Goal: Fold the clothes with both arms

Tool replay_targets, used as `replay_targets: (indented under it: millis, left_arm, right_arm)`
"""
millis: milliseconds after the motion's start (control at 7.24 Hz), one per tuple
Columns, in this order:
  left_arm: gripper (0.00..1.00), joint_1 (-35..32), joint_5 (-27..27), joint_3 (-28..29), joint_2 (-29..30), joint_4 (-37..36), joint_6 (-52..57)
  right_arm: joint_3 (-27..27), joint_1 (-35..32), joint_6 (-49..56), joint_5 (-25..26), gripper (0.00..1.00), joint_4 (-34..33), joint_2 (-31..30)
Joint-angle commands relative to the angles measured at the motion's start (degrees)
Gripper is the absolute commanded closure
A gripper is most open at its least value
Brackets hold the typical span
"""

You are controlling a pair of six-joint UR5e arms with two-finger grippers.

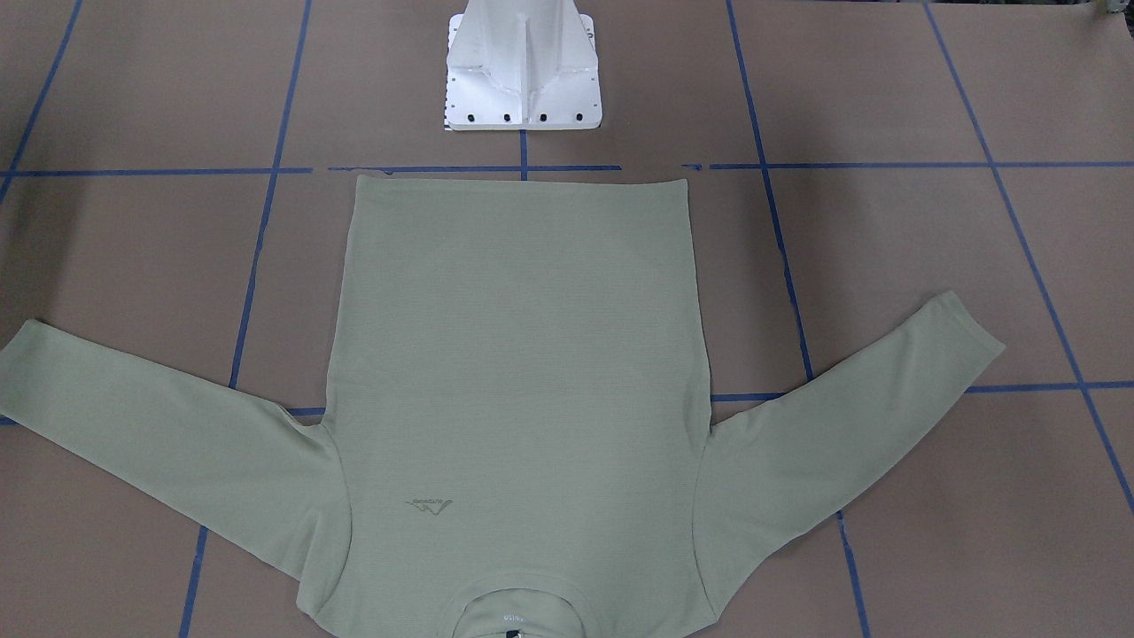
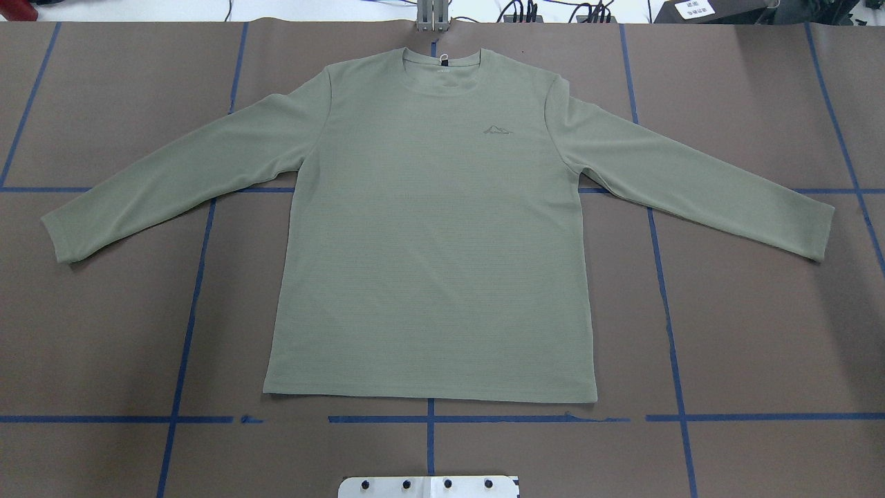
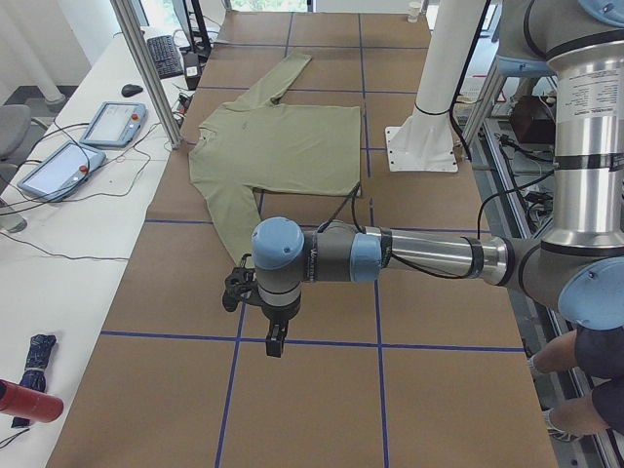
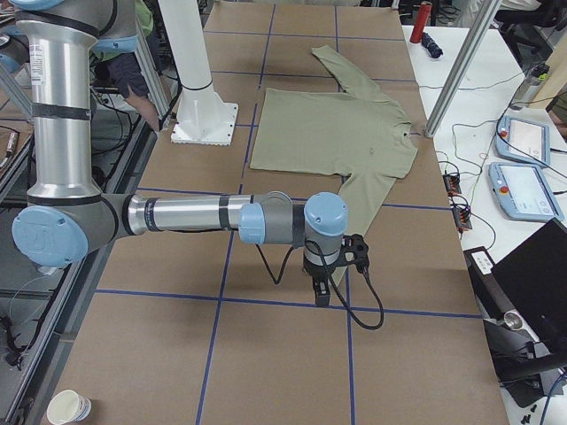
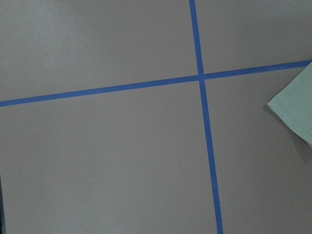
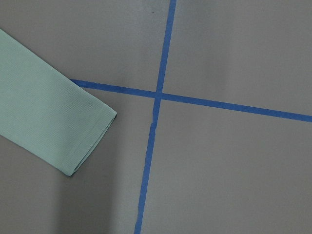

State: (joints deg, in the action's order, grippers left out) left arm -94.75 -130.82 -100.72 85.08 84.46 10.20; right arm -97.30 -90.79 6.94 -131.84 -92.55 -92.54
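Past each cuff [image 6: 90,139] of the flat shirt [image 2: 429,242], table [image 2: 760,332] margin under left gripper [image 3: 276,341] and right gripper [image 4: 321,294], jaw widths unclear.

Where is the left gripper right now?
In the exterior left view, the left gripper hangs above bare table, just past the near sleeve cuff of the shirt, close to a blue tape crossing.

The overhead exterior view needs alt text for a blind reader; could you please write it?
A pale sage-green long-sleeved shirt lies flat and face up on the brown table, collar at the far edge, sleeves spread wide. Blue tape lines grid the table; a white base plate shows at the bottom.
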Motion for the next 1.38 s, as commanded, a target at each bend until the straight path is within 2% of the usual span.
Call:
replay_targets:
  millis: [0,414,552,690,828,966,1104,1243]
  left_arm:
    - [0.00,0.1,0.0,-0.1,0.2,0.0,0.0]
    - [0.00,0.1,-0.1,-3.7,0.4,0.1,0.1]
    - [0.00,0.1,-0.6,-4.8,0.5,2.4,-0.1]
    - [0.00,0.1,-0.6,-3.4,1.1,9.1,-0.5]
    - [0.00,0.0,-0.5,-1.2,1.2,18.8,-0.7]
    - [0.00,0.0,-1.7,0.2,0.7,21.5,-0.6]
    - [0.00,0.1,-4.1,2.0,1.1,22.1,-0.4]
    - [0.00,0.1,-5.7,3.7,2.1,22.1,-0.5]
  right_arm:
    - [0.0,0.0,0.0,0.0,0.00,0.0,0.1]
    - [0.0,1.5,-0.1,-0.3,0.00,0.2,0.7]
    - [-0.7,2.2,-0.2,-0.4,0.00,2.6,1.7]
    - [-0.1,2.4,-0.1,0.0,0.00,7.3,1.7]
    - [2.3,2.6,-1.8,-0.9,0.00,8.4,1.8]
    - [4.5,2.7,-2.2,-1.1,0.00,11.7,2.1]
    - [9.1,3.7,-2.2,-2.7,0.00,18.9,2.9]
    - [12.6,6.3,-9.7,-3.1,0.00,25.3,2.9]
